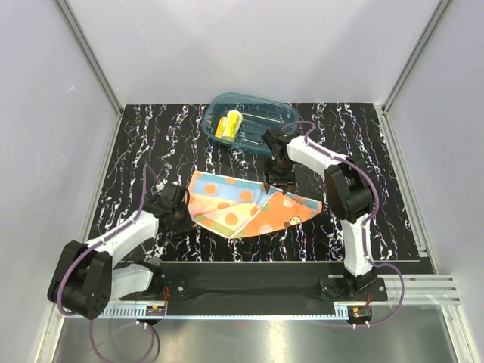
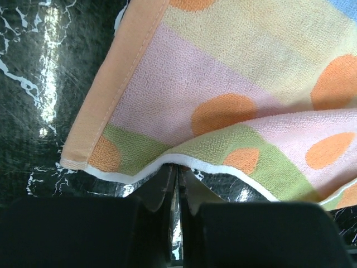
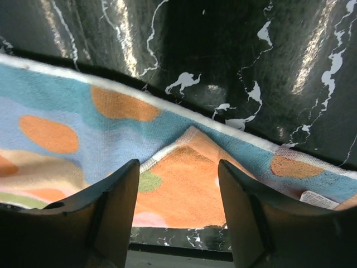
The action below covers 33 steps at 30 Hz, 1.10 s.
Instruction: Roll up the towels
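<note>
The orange dotted towel lies spread and partly folded on the black marbled table, with an orange flap turned over on its right side. My left gripper is at its left edge. In the left wrist view the gripper is shut on the towel's white hem, which lifts there. My right gripper is open above the towel's far edge. In the right wrist view the gripper straddles a folded orange corner without touching it. The yellow towel lies rolled in the tub.
The teal translucent tub stands at the back of the table, just behind my right arm. White walls with metal posts enclose the table on three sides. The arm bases sit on a rail at the near edge.
</note>
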### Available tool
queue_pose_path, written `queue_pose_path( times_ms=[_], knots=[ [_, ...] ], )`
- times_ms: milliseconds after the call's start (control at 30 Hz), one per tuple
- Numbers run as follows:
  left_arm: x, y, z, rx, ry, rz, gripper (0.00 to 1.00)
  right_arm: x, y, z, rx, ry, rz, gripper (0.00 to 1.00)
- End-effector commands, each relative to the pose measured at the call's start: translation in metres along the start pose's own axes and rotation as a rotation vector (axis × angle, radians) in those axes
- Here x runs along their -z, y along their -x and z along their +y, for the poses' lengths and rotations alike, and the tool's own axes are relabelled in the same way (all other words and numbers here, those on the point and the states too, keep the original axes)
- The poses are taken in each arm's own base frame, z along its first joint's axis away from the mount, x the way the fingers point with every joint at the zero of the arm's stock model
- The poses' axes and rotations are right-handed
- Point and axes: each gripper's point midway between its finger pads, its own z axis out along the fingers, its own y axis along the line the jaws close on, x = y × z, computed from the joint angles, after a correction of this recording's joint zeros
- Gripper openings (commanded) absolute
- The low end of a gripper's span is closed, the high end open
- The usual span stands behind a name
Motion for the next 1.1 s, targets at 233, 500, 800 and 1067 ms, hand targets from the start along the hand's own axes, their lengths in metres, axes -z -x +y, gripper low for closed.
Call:
queue_pose_path(
  times_ms=[233,500,800,1067],
  knots=[
    [-0.011,0.001,-0.006,-0.005,-0.037,0.001,0.02,-0.021,-0.003,-0.015,0.039,-0.175,0.024,0.47],
    [-0.013,0.002,-0.005,-0.004,-0.035,0.003,0.0,-0.008,0.004,-0.022,0.033,-0.228,-0.019,0.25],
    [-0.014,0.001,-0.003,0.006,-0.027,0.004,0.0,0.027,0.005,-0.029,0.02,-0.246,-0.078,0.33],
    [-0.014,0.001,-0.002,0.011,-0.023,0.006,0.0,0.035,-0.005,-0.031,0.013,-0.228,-0.08,0.14]
  ],
)
